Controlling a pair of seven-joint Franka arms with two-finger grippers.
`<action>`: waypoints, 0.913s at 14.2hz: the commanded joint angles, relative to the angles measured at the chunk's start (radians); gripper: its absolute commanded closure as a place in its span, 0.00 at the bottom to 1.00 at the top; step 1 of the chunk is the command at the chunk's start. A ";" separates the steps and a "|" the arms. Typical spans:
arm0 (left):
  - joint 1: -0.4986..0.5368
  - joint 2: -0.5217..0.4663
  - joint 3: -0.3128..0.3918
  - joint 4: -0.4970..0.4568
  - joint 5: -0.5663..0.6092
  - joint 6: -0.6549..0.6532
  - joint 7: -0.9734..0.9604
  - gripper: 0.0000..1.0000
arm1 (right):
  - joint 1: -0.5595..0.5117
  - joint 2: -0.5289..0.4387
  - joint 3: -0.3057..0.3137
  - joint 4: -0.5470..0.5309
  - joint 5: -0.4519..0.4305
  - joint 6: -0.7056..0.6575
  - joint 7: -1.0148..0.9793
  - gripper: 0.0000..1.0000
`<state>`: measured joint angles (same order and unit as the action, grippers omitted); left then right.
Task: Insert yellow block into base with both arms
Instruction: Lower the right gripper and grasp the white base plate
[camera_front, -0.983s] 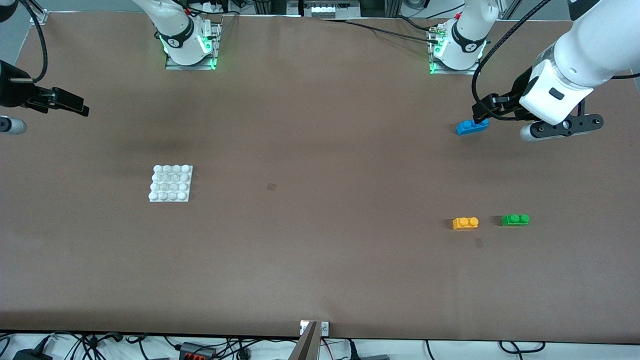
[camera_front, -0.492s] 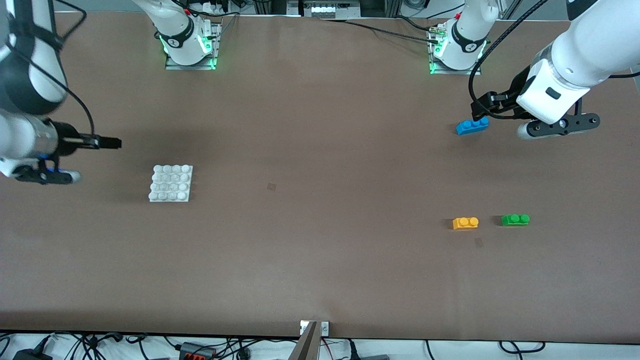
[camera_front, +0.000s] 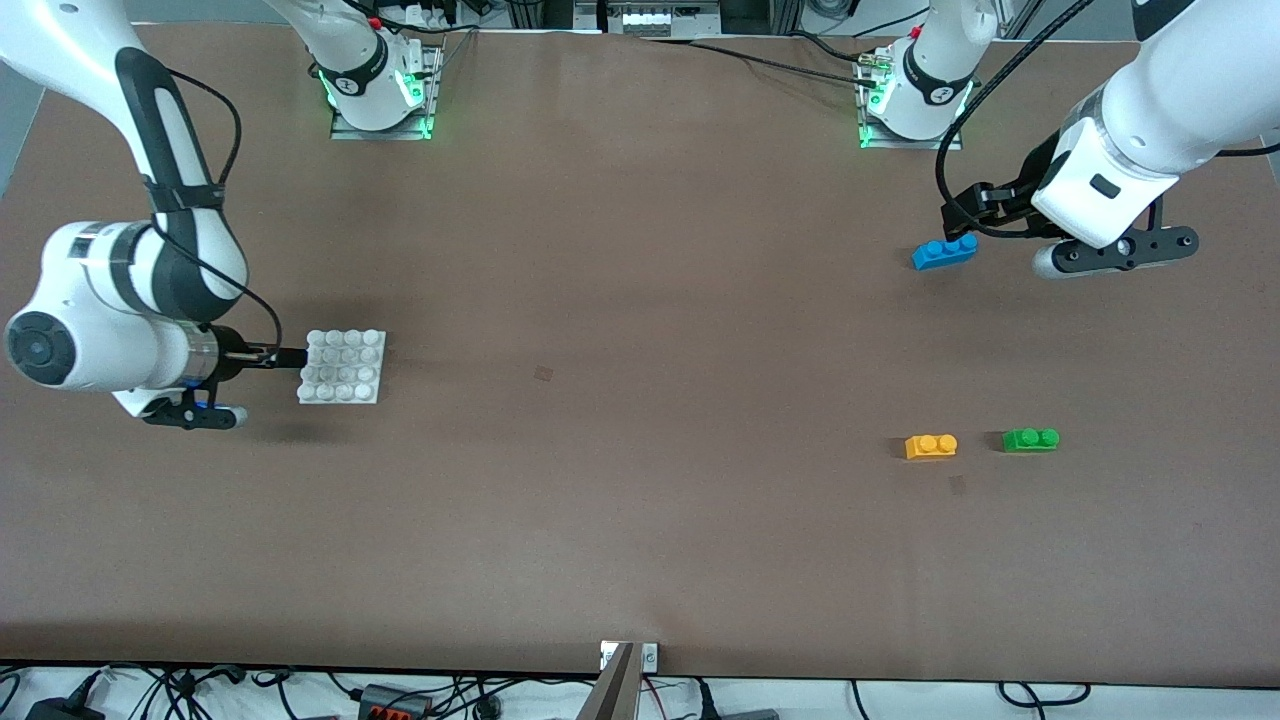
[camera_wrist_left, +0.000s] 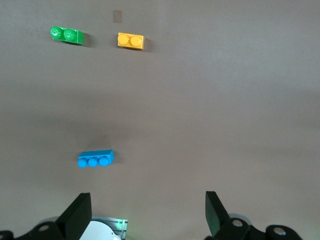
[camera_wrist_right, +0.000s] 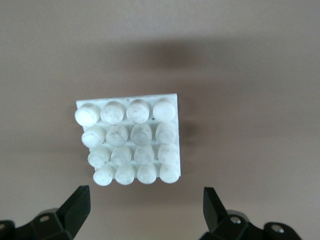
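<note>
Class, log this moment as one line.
right gripper: open, at base | left gripper: open, near blue brick | yellow block: untouched

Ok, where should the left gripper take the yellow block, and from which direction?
Probably from straight above, open fingers closing on the two long flat sides of the yellow block below its studs. It lies flat, studs up, and the green brick sits off its short end, apart. The left gripper hangs open over the blue brick.

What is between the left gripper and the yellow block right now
Nothing visible. The left gripper, open, hangs by the blue brick; the yellow block lies nearer the front camera, beside the green brick, with bare table between.
</note>
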<state>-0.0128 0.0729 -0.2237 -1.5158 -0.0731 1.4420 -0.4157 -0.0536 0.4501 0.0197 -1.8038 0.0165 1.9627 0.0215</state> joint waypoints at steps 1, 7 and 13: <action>-0.006 -0.005 0.004 0.000 -0.019 -0.009 0.020 0.00 | 0.003 -0.031 0.005 -0.113 0.014 0.109 -0.008 0.00; -0.007 -0.002 0.006 0.014 -0.017 -0.008 0.021 0.00 | -0.018 0.035 0.005 -0.167 0.017 0.212 -0.104 0.05; 0.002 0.008 0.003 0.022 -0.022 -0.011 0.021 0.00 | -0.034 0.081 0.005 -0.160 0.055 0.229 -0.109 0.31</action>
<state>-0.0145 0.0734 -0.2247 -1.5133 -0.0740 1.4421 -0.4113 -0.0747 0.5176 0.0188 -1.9631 0.0334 2.1672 -0.0570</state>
